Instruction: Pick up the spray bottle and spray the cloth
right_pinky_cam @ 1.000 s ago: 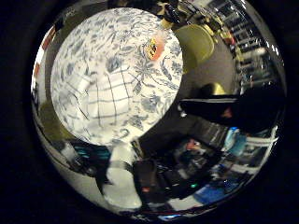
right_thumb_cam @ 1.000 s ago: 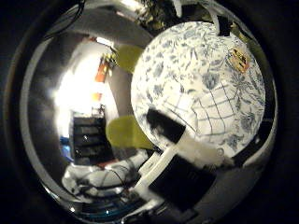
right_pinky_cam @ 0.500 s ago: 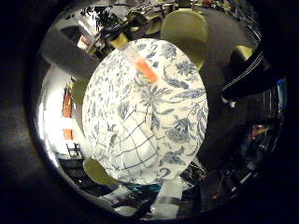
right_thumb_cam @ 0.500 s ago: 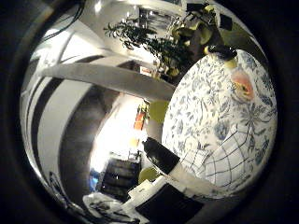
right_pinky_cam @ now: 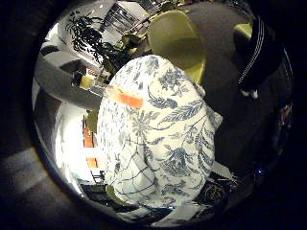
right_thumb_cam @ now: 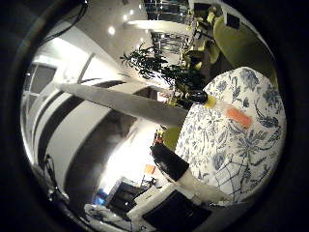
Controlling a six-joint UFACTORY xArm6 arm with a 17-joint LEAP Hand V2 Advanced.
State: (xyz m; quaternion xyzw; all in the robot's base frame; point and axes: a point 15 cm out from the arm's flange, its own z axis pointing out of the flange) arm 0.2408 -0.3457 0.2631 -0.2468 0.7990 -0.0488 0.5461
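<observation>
The spray bottle [right_pinky_cam: 117,96] stands upright on the round table, clear with an orange label and a yellow and black head. A white checked cloth [right_pinky_cam: 130,178] lies flat on the same table, some way from the bottle. My right hand [right_thumb_cam: 181,174] is well off the table and apart from both. One of its fingers, white with a black tip, reaches out straight into the thumb side view. Nothing is in the hand.
A blue floral tablecloth [right_pinky_cam: 175,129] covers the table. A yellow-green chair [right_pinky_cam: 178,40] stands beside it, and another [right_thumb_cam: 241,43] shows beyond the bottle. Potted plants [right_thumb_cam: 154,65] and a pale beam [right_thumb_cam: 120,101] stand behind.
The whole picture has swung, so the camera has turned and sees the table more from the side. The bottle and the cloth are where they were.
</observation>
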